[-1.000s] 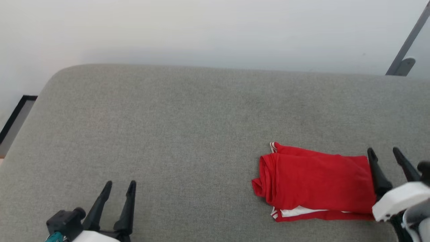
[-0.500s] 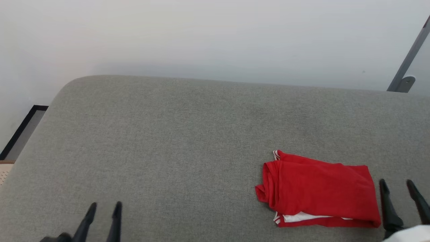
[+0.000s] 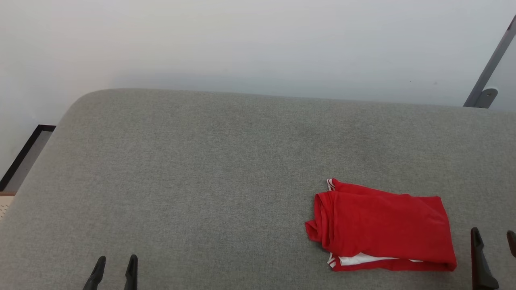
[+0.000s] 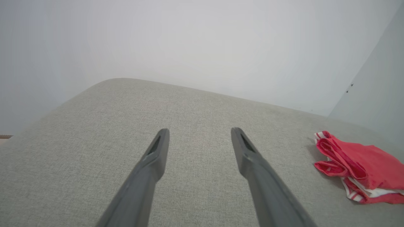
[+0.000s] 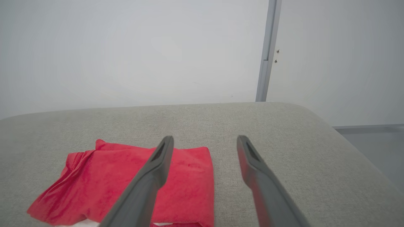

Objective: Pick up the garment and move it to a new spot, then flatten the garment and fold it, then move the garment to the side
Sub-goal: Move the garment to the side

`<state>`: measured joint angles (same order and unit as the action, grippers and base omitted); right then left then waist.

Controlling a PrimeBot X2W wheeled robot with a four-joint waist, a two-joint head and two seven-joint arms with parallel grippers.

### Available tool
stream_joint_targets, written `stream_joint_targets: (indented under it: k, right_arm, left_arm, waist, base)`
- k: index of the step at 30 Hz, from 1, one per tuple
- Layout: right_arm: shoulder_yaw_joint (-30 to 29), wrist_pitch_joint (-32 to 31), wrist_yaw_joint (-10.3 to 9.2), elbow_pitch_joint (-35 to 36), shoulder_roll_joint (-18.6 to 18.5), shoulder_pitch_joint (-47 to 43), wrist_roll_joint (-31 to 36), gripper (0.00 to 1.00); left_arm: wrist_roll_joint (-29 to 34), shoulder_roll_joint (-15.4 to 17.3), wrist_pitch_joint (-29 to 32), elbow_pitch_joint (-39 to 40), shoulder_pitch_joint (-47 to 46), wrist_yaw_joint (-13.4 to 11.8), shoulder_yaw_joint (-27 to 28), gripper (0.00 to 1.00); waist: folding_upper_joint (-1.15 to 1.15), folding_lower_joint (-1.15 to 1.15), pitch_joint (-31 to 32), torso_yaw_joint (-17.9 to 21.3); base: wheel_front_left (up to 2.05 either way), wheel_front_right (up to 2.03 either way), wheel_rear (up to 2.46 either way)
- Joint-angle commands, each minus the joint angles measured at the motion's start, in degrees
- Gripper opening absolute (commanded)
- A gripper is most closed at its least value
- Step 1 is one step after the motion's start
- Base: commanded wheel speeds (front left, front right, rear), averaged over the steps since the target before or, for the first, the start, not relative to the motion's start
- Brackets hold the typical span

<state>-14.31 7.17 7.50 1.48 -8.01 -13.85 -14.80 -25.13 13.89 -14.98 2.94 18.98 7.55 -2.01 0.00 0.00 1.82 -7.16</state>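
One folded garment (image 3: 383, 225), much of it tucked out of sight

Folding hides the garment's front. Plain red cloth faces up; a white strip with striped trim peeks out along the near edge, and a bit more trim shows at the far left corner. The head view cuts both arms off at its bottom edge, so just dark fingertips show, and the right hand's (image 3: 494, 233) outer finger is clipped by the frame's side. In the right wrist view one finger crosses in front of the cloth.

The garment lies on the grey fabric surface (image 3: 225, 169), right of the middle and toward the near edge, as a rough rectangle with thick bunched folds at its left end.

Fingers of the left hand (image 3: 116, 261) are spread, holding nothing, over bare surface well apart from the garment. The right hand sits just beside the garment's right end, clear of it, fingers likewise spread and empty. Neither hand touches the surface.
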Motion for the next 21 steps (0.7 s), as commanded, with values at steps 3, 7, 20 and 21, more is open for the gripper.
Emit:
stream_joint_targets:
  k: [3,7,20,21]
  right_arm:
    - [0.0,-1.3,-0.02,1.6,0.8,-0.5,0.7,1.0]
    - [0.1,-2.3,-0.01,2.3,1.1,-0.2,0.9,1.0]
    - [2.7,-21.3,-0.02,-0.1,-8.6,10.2,-0.7,1.0]
    - [2.5,-24.0,-0.02,-0.8,-9.6,11.4,-1.3,1.0]
  left_arm:
    - [0.3,-0.2,-0.3,0.0,-0.9,-0.1,-0.3,1.0]
    - [0.1,-0.1,-0.3,0.0,-1.5,-0.1,-0.8,1.0]
    - [-1.7,2.0,-0.3,-1.2,-9.5,-0.1,-7.6,1.0]
    - [-1.8,2.2,-0.3,-1.4,-10.3,-0.1,-8.1,1.0]
  waist:
    - [0.0,0.0,-0.2,0.3]
    - [0.0,0.0,-0.3,0.2]
    - [0.0,0.0,-6.5,-1.5]
    - [0.0,0.0,-7.1,-1.7]
  base:
    - [0.0,0.0,0.0]
    - [0.0,0.0,0.0]
    - [0.0,0.0,0.0]
    - [0.0,0.0,0.0]
